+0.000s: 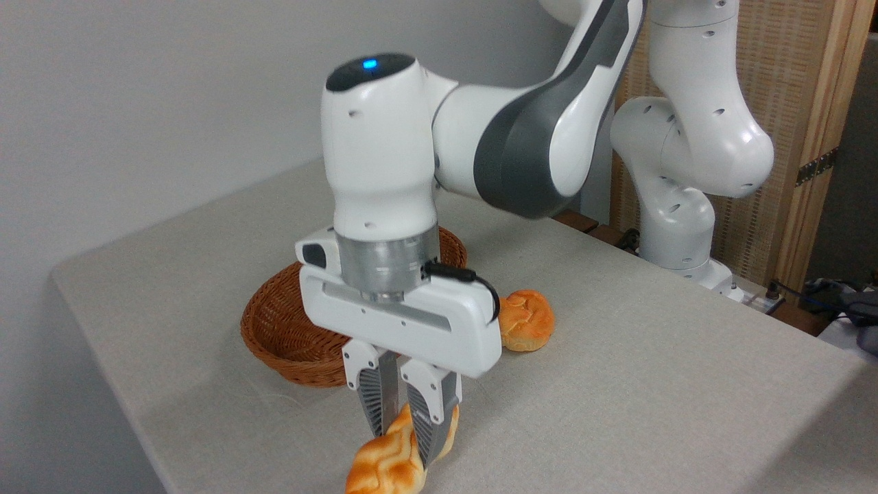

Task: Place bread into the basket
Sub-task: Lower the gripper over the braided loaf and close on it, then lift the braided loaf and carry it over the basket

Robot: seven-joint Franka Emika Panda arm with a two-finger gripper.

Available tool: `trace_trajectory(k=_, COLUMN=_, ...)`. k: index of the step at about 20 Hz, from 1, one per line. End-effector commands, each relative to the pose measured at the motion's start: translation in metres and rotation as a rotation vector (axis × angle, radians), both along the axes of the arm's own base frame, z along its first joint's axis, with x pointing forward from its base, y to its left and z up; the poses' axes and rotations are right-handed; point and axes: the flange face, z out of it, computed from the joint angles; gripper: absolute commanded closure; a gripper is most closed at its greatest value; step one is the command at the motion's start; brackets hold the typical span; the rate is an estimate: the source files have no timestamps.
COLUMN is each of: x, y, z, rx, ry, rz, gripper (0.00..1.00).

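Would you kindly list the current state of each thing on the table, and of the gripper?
bread: clamped between the fingers, near the table's front edge.
gripper: shut on the bread.
basket: upright, visible part holds nothing.
round bun: resting on the table beside the basket, untouched.

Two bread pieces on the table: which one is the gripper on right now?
The long braided loaf at the front edge: the gripper has its fingers closed on its upper end. The round bun sits untouched to the right of the basket.
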Motion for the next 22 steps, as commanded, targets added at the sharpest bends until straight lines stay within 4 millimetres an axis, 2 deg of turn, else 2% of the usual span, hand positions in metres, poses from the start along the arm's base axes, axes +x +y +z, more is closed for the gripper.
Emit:
trace_trajectory(k=1, x=0.002, y=-0.007, z=0.035, rx=-0.018, ry=0.011, rz=-0.007, gripper=0.68)
trace_trajectory(k=5, x=-0.003, y=-0.032, z=0.063, rx=-0.099, ry=0.045, rz=-0.01, gripper=0.68)
trace_trajectory(k=7, x=-0.013, y=-0.054, z=0.085, rx=-0.132, ry=0.043, rz=0.007, gripper=0.68)
trace_trajectory(k=8, x=-0.015, y=-0.062, z=0.091, rx=-0.138, ry=0.037, rz=0.013, gripper=0.68)
trace_trajectory(k=11, x=-0.028, y=-0.104, z=0.109, rx=-0.167, ry=0.045, rz=0.09, gripper=0.69)
trace_trajectory(k=12, x=-0.03, y=-0.11, z=0.109, rx=-0.17, ry=0.052, rz=0.113, gripper=0.69)
trace_trajectory(k=13, x=-0.032, y=-0.128, z=0.11, rx=-0.174, ry=0.06, rz=0.138, gripper=0.69)
trace_trajectory(k=16, x=-0.035, y=-0.159, z=0.104, rx=-0.176, ry=0.08, rz=0.148, gripper=0.69)
trace_trajectory(k=22, x=-0.032, y=-0.188, z=0.083, rx=-0.166, ry=0.12, rz=0.121, gripper=0.66)
